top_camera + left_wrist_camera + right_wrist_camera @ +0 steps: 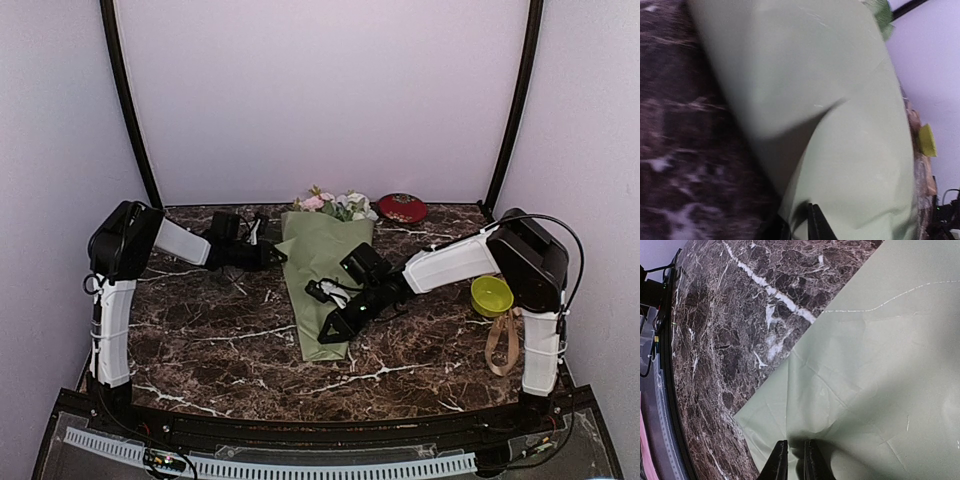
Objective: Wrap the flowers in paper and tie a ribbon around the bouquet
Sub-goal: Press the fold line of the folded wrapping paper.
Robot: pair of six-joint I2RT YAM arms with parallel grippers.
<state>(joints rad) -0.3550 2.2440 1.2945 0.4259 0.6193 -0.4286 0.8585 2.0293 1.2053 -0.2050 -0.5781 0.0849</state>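
Bouquet [325, 275] at table [200, 330] centre, flowers [335, 203] toward 12 o'clock, tip toward 6. Right gripper [792, 462] pinches a fold of the paper [880, 365] near the tip; left gripper [797, 227] sits narrow at the 10 o'clock edge, grip unclear. Wrapping looks nearly done. Next, fetching the ribbon [503, 345] at 4 o'clock likely means freeing one arm.

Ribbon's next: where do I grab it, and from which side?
Probably the near looped end of the ribbon, from above on its left: the green bowl crowds its far end and the right arm stands against its right.
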